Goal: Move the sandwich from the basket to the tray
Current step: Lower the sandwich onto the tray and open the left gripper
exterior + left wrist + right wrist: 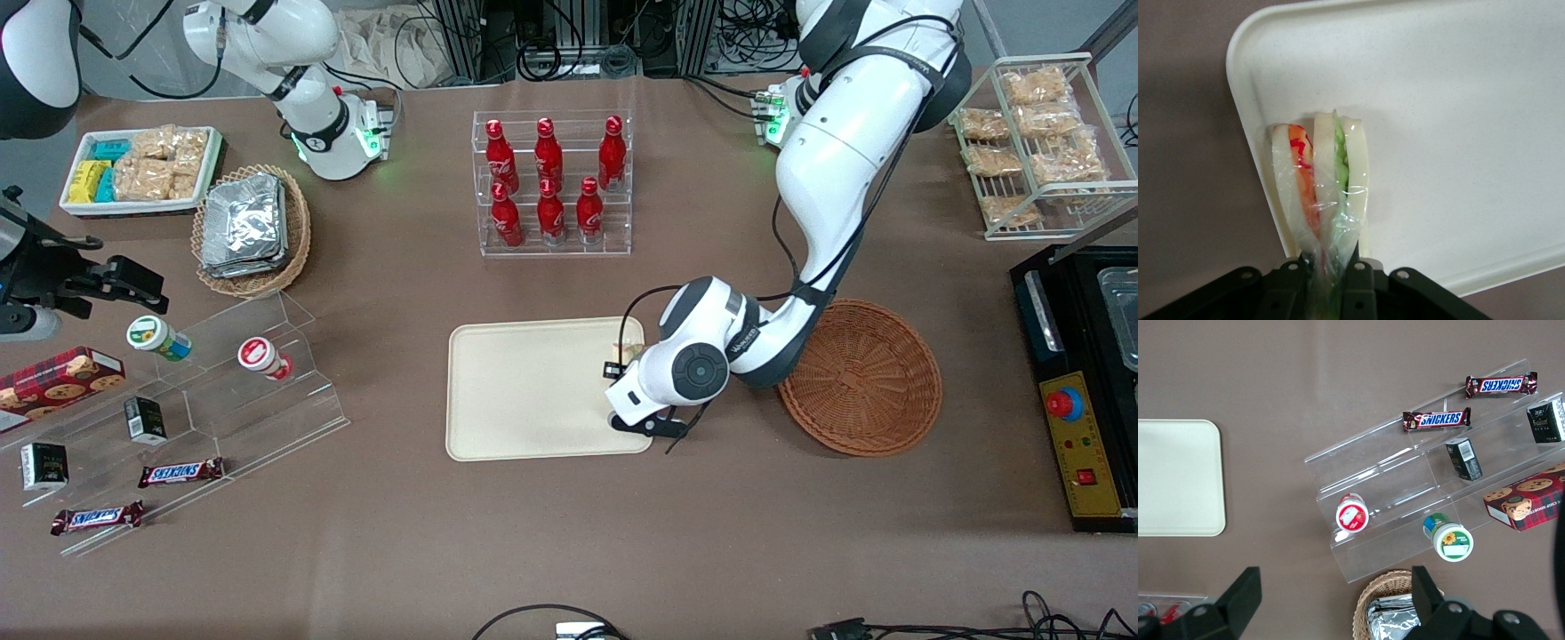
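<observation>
A plastic-wrapped sandwich (1319, 175), white bread with an orange-red stripe and a green one, is clamped at its tip by my left gripper (1328, 259), which is shut on it. The wedge hangs over a corner of the cream tray (1458, 133), close to the rim; whether it touches the tray cannot be told. From the front, the arm's wrist covers the gripper at the tray's (524, 391) end nearest the basket, and only a pale bit of sandwich (630, 352) shows. The round orange-brown basket (862, 378) stands beside the tray with nothing in it.
A clear rack of red bottles (551, 182) stands farther from the front camera than the tray. Toward the parked arm's end are an acrylic step shelf (222, 382) with snacks and a foil-packet basket (249, 227). A black control box (1076, 391) lies toward the working arm's end.
</observation>
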